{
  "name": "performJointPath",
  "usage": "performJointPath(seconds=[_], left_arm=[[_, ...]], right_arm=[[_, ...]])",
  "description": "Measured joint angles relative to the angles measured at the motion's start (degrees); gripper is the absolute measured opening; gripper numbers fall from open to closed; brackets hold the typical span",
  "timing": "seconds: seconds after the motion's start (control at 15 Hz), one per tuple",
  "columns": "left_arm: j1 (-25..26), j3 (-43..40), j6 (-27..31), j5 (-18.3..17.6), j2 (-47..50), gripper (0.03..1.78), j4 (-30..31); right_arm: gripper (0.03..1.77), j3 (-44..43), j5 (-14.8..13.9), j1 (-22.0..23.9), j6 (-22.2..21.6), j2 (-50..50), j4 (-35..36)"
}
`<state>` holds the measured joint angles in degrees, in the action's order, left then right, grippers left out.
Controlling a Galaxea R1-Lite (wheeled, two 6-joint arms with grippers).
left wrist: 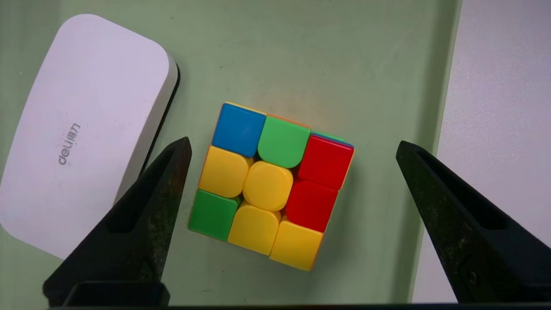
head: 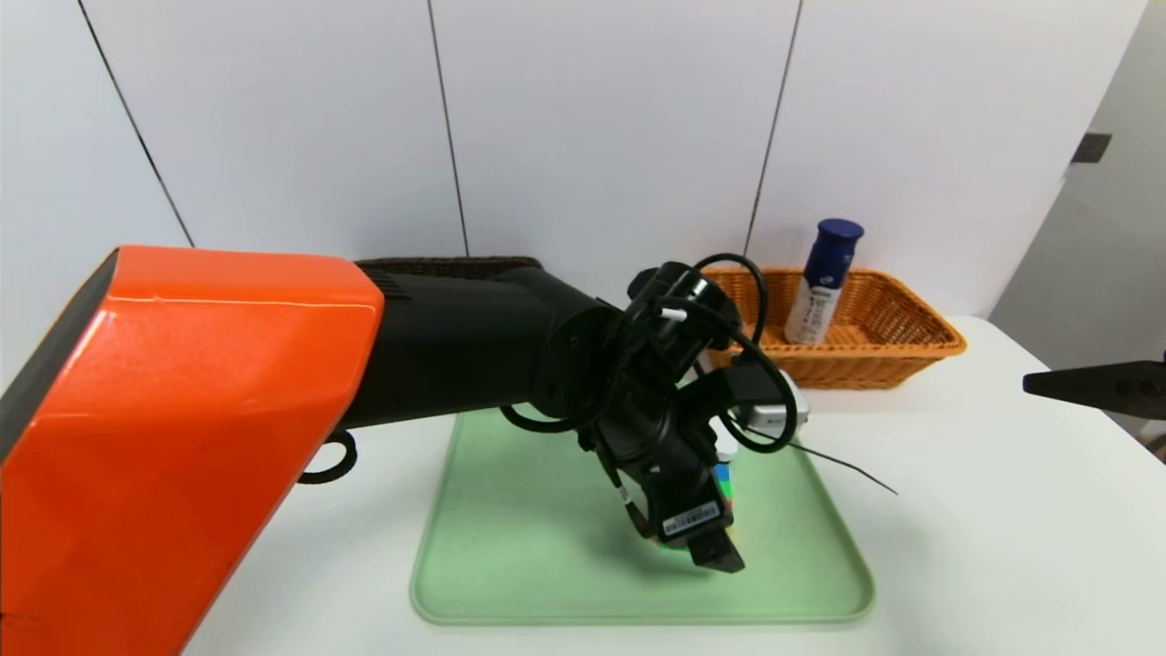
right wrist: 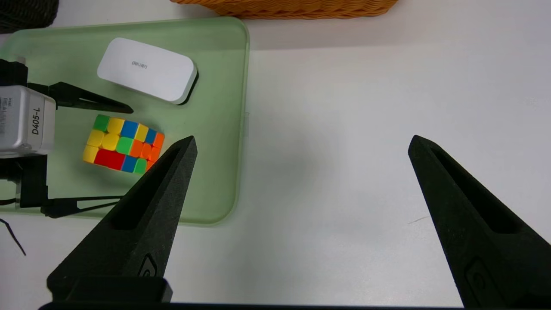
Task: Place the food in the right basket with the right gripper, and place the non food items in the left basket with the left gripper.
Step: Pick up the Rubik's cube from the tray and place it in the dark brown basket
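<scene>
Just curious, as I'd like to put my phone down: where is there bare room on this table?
The white tabletop between the green tray and the orange basket lies bare. The tray's near-left part is bare too. It is crowded around the puzzle cube and white case, under the left gripper.

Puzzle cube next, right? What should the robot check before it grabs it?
1. Left tool open wide: ok.
2. Puzzle cube sits between its fingers: ok, one on either side, not touching.
3. White case out of the way: cannot tell, it lies very near one finger.
4. Cube flat on the green tray: ok.
5. Dark brown basket free to drop into: cannot tell, the arm hides most of it.
6. Right tool out of the way: ok, open over bare table.
</scene>
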<state>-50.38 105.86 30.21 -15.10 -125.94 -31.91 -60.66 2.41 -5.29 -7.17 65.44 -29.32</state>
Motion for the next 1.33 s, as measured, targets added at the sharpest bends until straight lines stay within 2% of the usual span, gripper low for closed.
performJointPath(seconds=[0.67, 0.87, 1.0, 1.33], left_arm=[[0.1, 0.0, 0.1, 0.1, -1.8, 1.69, 0.0], [0.1, 0.0, 0.1, 0.1, -2.0, 1.19, 0.1], [0.1, 0.0, 0.1, 0.1, -2.0, 0.98, 0.1], [0.1, -0.1, -0.3, 0.2, -0.1, 0.97, -0.1]], right_arm=[[1.69, 0.1, 0.0, 0.0, 0.0, -0.1, 0.0], [1.69, 0.0, 0.0, 0.0, 0.0, -0.1, 0.0], [1.69, 0.0, 0.1, 0.0, 0.0, -0.1, 0.0], [1.69, 0.0, 0.1, 0.0, 0.0, -0.1, 0.0]])
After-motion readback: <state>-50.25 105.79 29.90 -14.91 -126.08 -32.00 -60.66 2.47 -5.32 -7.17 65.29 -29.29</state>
